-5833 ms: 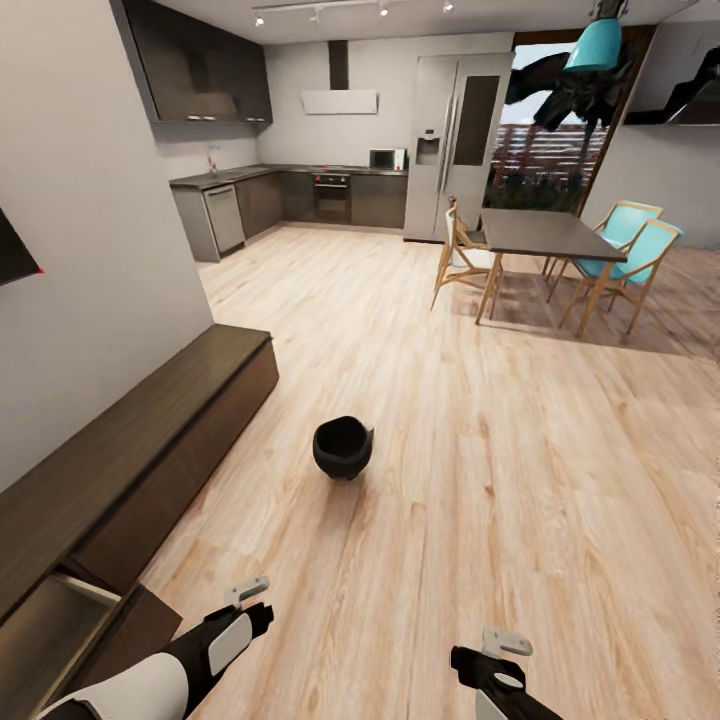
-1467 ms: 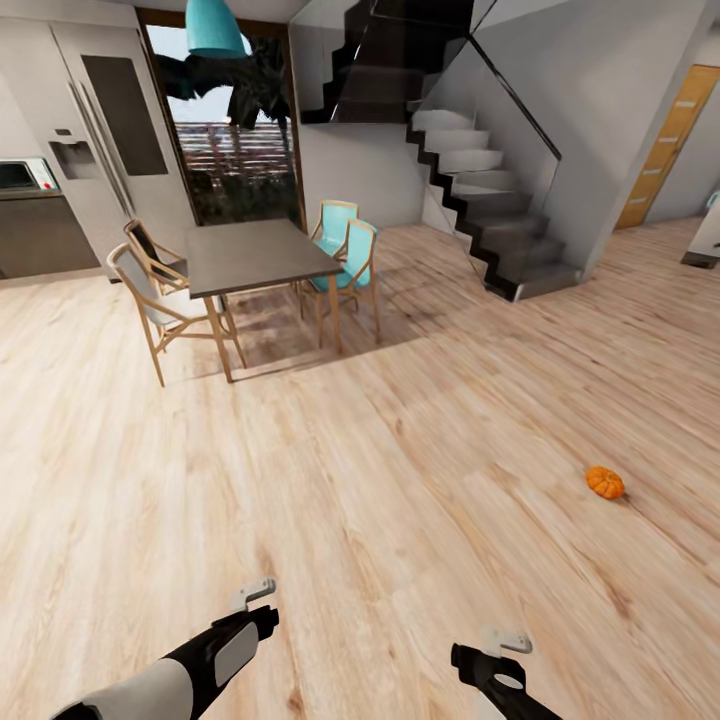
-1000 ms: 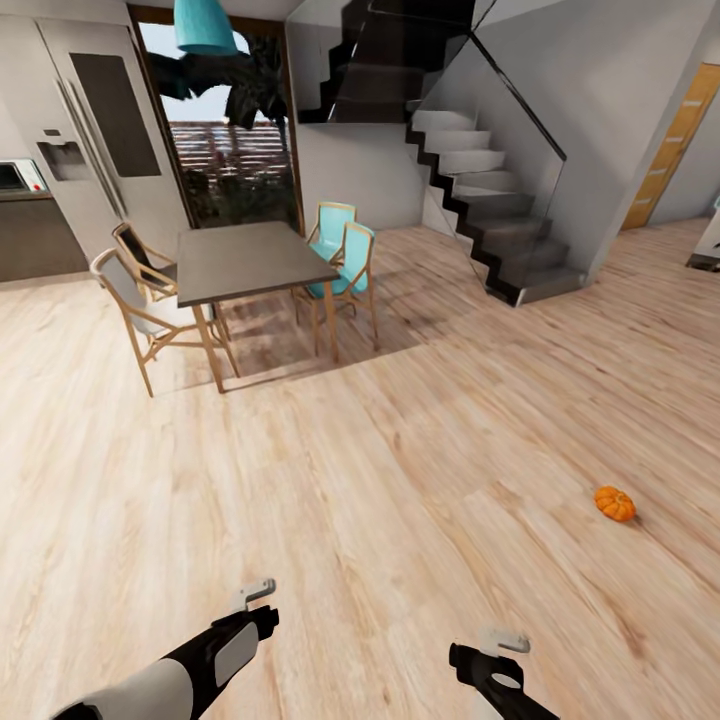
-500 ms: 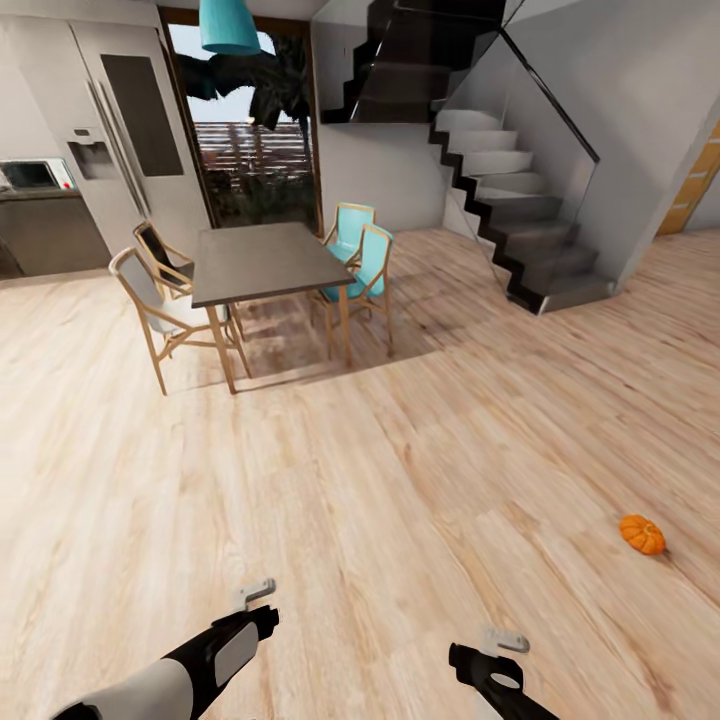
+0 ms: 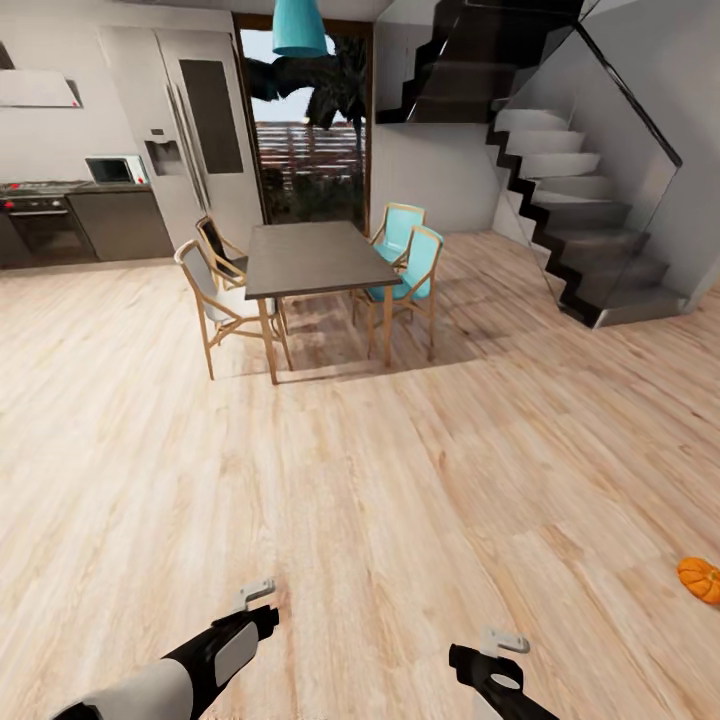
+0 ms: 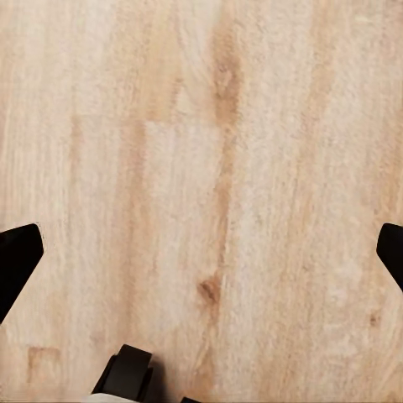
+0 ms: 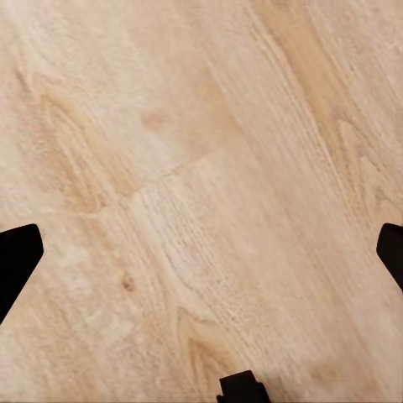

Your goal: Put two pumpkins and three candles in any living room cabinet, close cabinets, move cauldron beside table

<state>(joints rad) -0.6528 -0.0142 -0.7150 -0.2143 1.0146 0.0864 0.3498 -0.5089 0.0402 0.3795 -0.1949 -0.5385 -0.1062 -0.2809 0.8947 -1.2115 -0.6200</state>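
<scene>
- Here, at nine o'clock of the head view, the kitchen counter [image 5: 60,190] with its oven [image 5: 35,225] and microwave [image 5: 117,169] runs along the back wall, beside a tall grey fridge [image 5: 205,135].
- At about seven o'clock, the left gripper [image 5: 255,600] hangs low over the bare wooden floor [image 5: 350,480]. In the left wrist view its two dark fingertips [image 6: 17,260] sit at opposite edges, spread wide with nothing but floorboards between them.
- Toward twelve o'clock stands a dark dining table [image 5: 308,258], with two wooden chairs [image 5: 215,290] on its kitchen side and two turquoise chairs [image 5: 408,262] on the other; a turquoise lamp [image 5: 300,28] hangs above it.
- At five o'clock, the right gripper [image 5: 500,648] also hovers over the floor. The right wrist view shows its fingertips [image 7: 17,256] set far apart, holding nothing.
- At two o'clock, a dark staircase [image 5: 580,220] with a glass side climbs leftward.
- At four o'clock, a single orange pumpkin [image 5: 700,578] lies on the floor, cut by the frame edge, well apart from both grippers and from the table.
</scene>
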